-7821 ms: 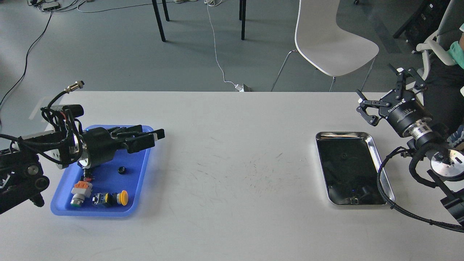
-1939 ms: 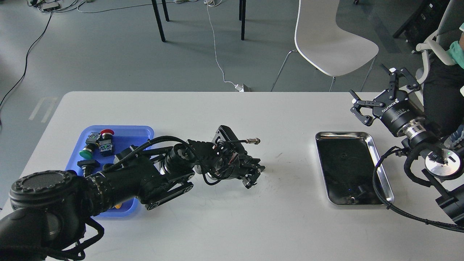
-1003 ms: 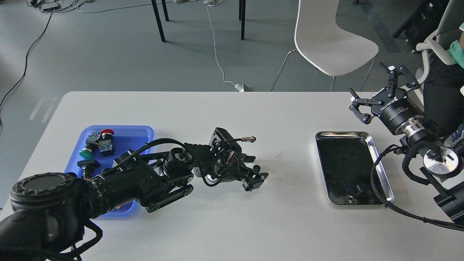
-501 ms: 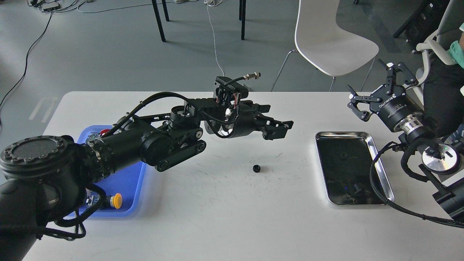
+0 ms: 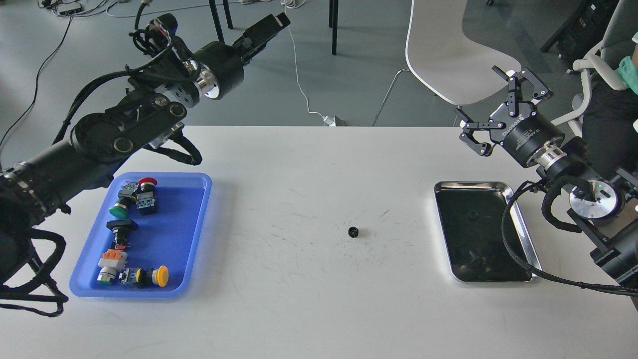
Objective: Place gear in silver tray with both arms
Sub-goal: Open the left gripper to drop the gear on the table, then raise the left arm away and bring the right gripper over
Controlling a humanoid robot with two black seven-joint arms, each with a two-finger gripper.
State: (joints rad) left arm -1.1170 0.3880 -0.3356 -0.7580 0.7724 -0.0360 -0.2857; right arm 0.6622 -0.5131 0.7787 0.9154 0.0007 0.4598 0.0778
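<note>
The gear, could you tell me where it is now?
The gear lies on the bare white table near its middle, left of the silver tray, with neither gripper touching it.

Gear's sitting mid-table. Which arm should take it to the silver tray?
Right. Its tool is open, beside the silver tray. The gear lies nearer it than the raised left tool.

Gears: one (image 5: pixel 353 232), lying on the table (image 5: pixel 309 309).
Trays: two, a silver tray (image 5: pixel 521 234) and a blue tray (image 5: pixel 194 234).
Push-button switches in the blue tray: five, namely a red one (image 5: pixel 145 182), a green one (image 5: pixel 118 209), a black one (image 5: pixel 121 227), an orange-and-grey one (image 5: pixel 108 263) and a yellow one (image 5: pixel 158 275).
Arms: two.
Grippers: two, the left gripper (image 5: pixel 271 26) and the right gripper (image 5: pixel 491 112).
Chairs: two, an empty white chair (image 5: pixel 448 50) and a white-framed chair with a person in it.
</note>
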